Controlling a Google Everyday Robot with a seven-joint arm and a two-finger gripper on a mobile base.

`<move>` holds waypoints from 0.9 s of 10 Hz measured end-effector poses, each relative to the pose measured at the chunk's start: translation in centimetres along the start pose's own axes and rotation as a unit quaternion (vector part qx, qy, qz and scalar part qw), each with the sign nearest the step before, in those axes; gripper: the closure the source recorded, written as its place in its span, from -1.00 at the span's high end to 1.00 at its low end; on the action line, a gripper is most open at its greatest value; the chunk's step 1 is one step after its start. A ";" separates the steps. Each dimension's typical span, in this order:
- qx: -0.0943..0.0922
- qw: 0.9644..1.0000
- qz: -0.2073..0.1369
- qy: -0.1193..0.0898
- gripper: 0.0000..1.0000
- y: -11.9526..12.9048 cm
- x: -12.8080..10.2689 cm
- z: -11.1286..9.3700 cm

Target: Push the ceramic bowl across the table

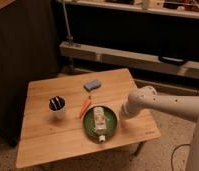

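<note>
Dim shelving [143, 55] fills the background of the camera view, with a pale horizontal shelf board running across the middle and a dark cabinet [23, 65] standing at the left. Speckled flooring [168, 135] shows at the lower right, crossed by a thin dark cable [177, 152].

Centred in the view stands the table [53, 137], a small rectangular light-wood top with visible plank grain; one thin leg shows under its right front corner.

The ceramic bowl [89, 123] lies on the right half of the table, toward the front edge. It is a shallow dark-green dish, and it holds a pale bottle-shaped object [99, 121] lying lengthwise, whose cap end projects over the front rim.

The gripper [124, 113] sits at the end of a white arm [168, 104] that enters from the right edge of the view. It is positioned just beside the right rim of the bowl, low over the tabletop. Contact between gripper and bowl rim cannot be confirmed, and its state, whether released or clenched, cannot be told.

Other items on the table:
- A small white cup [57, 107] with a dark interior stands left of the bowl, apart from it.
- An orange carrot-like stick [84, 106] lies just beside the bowl's upper-left rim.
- A grey-blue sponge-like block [92, 84] lies near the rear edge.
</note>
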 end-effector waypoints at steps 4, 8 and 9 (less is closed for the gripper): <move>-0.037 0.997 -0.066 0.027 -1.00 8.0 0.6 2.6; -0.087 0.986 -0.131 0.046 -1.00 18.2 1.2 4.2; -0.098 0.982 -0.153 0.054 -1.00 20.9 1.9 4.5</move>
